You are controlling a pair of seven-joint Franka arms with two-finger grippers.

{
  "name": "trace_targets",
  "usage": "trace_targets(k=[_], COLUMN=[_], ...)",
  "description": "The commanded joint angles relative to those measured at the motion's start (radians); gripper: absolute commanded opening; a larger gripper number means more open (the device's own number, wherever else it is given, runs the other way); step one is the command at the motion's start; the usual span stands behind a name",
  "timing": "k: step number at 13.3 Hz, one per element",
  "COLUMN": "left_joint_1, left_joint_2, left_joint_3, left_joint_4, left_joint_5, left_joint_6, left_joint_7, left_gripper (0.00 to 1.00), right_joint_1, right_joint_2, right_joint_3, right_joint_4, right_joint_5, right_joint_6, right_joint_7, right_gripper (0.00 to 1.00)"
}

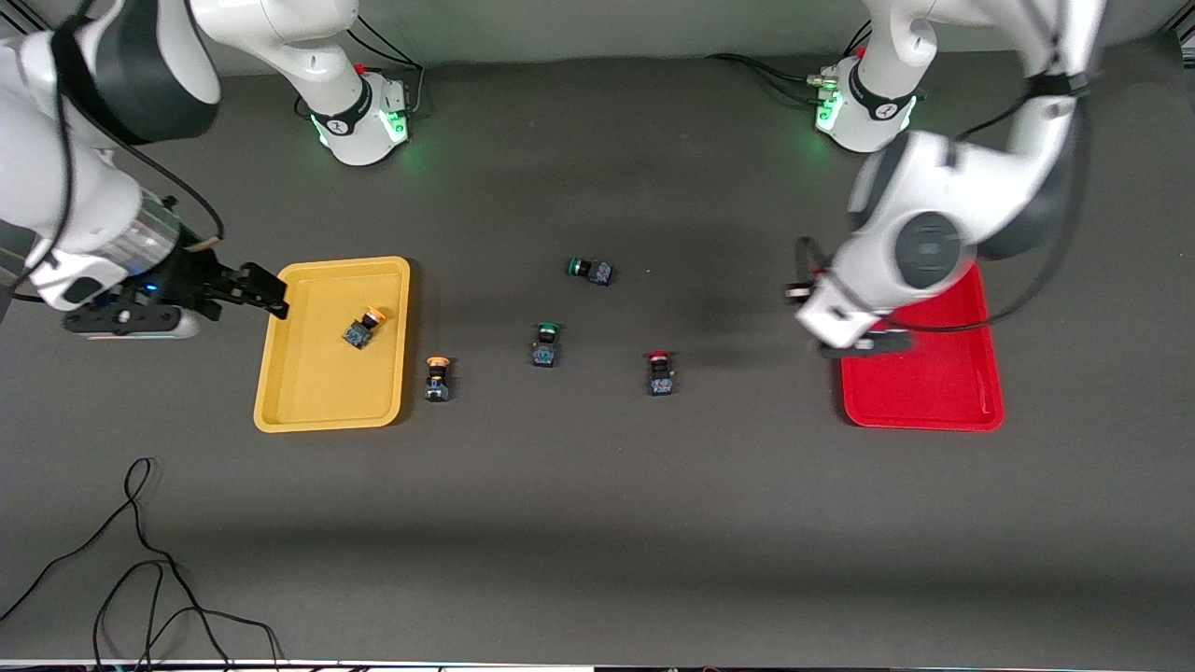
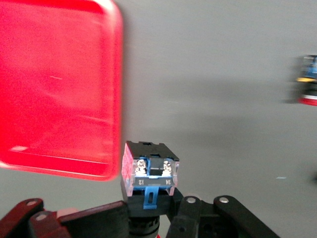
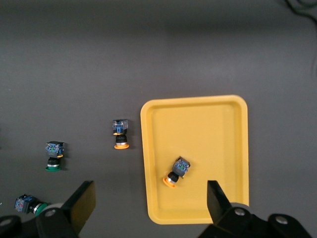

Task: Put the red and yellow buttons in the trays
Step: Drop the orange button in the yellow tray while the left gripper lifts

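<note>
My left gripper (image 1: 814,297) (image 2: 148,210) is shut on a red button (image 2: 148,171). Its black-and-blue body shows and only a sliver of its red cap. It hangs over the table just off a corner of the red tray (image 1: 934,387) (image 2: 54,84). A second red button (image 1: 660,372) (image 2: 308,84) lies on the table. My right gripper (image 1: 264,291) (image 3: 150,198) is open and empty over the rim of the yellow tray (image 1: 308,392) (image 3: 218,129). One yellow button (image 1: 364,329) (image 3: 176,172) lies in that tray. Another yellow button (image 1: 438,377) (image 3: 120,133) lies on the table beside it.
Two green-capped switches (image 1: 546,343) (image 1: 590,270) lie mid-table, also in the right wrist view (image 3: 53,155) (image 3: 29,204). A loose black cable (image 1: 140,560) lies near the table's front edge at the right arm's end.
</note>
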Motion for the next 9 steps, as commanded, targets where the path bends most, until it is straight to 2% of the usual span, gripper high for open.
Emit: trace_targets(k=[1,2,5,7,9], left_joint_1=[0.139,0.165,0.213,0.213,0.213], left_joint_2=[-0.005,-0.002,0.01,0.044,0.046], left_joint_3=[-0.01,-0.01,-0.01,-0.01,-0.01], left_joint_4=[-0.08,-0.127,-0.351,-0.399,-0.411], left_joint_5=[0.052,0.094,0.117,0.117,0.117], left_joint_6=[0.033,0.103,0.397,0.487,0.501], left_joint_7=[0.159,0.171,0.174,0.173,0.167], left_gripper=[0.0,0.0,0.0,0.0,0.0], right_joint_1=[0.003,0.003,-0.001,0.011,0.009], right_joint_2=[0.015,0.018,0.035,0.08,0.175], right_joint_3=[-0.031,-0.034,-0.031,-0.02,0.047], right_joint_4=[0.087,0.112,0.121,0.117,0.109], right_joint_5=[0.02,0.02,0.02,0.022,0.022], right_joint_6=[-0.066,-0.117,-0.126,-0.102,-0.006], right_joint_7=[-0.064,-0.086,-0.098,-0.081,-0.026], right_gripper=[1.0,1.0,1.0,1.0,1.0])
